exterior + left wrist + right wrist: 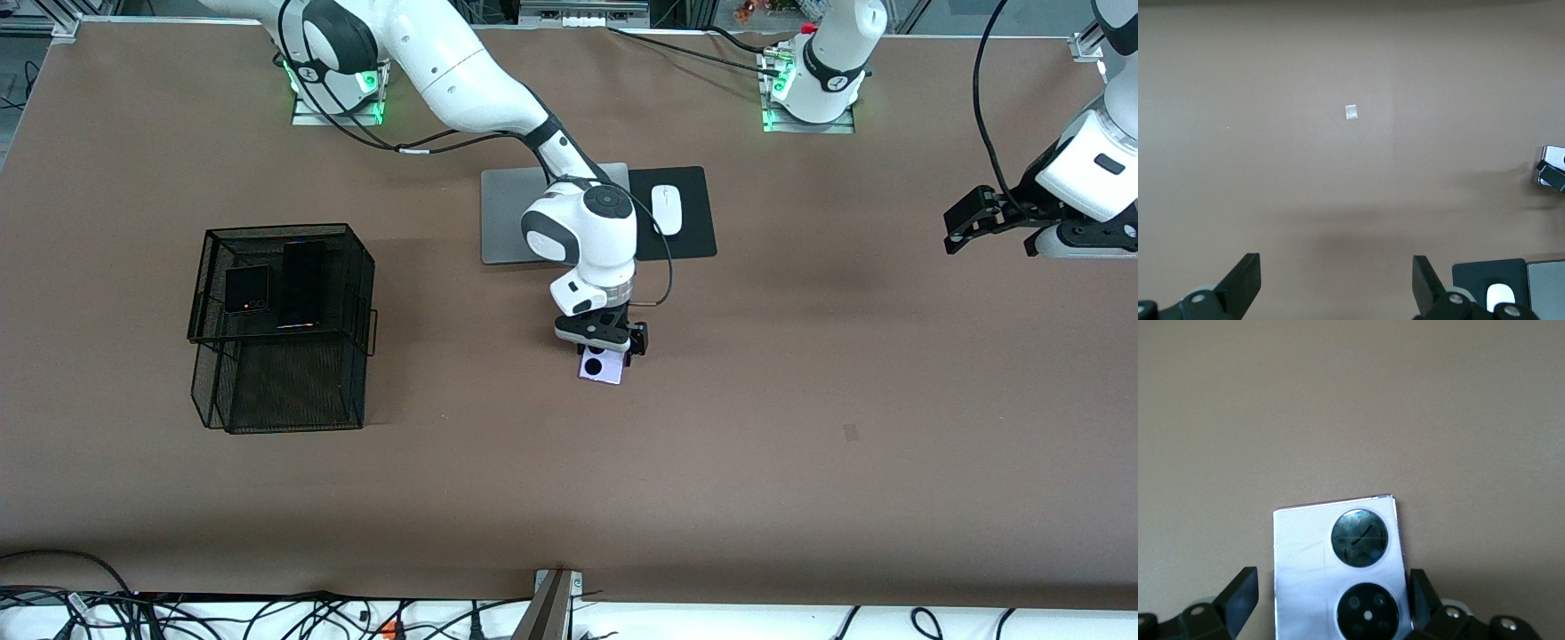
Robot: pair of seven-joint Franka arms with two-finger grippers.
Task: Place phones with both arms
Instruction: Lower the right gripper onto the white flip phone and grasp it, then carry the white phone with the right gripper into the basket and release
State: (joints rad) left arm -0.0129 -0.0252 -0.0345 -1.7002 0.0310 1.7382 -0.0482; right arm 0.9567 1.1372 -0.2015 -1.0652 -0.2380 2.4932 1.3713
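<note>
Front view shows a brown surface (pixel 800 427) with wide bare room. Toward the right arm's end stands a black wire basket (pixel 281 324); on its upper tier lie the black flip phone (pixel 244 290) and the long black phone (pixel 302 284), side by side. Mid-surface, the right tool (pixel 605 357) is spread around the lilac-white phone (pixel 601 365), nearer the camera than the laptop (pixel 511 213) and mouse (pixel 667 210). The left tool (pixel 965 227) waits, spread, above the surface near its end.
</note>
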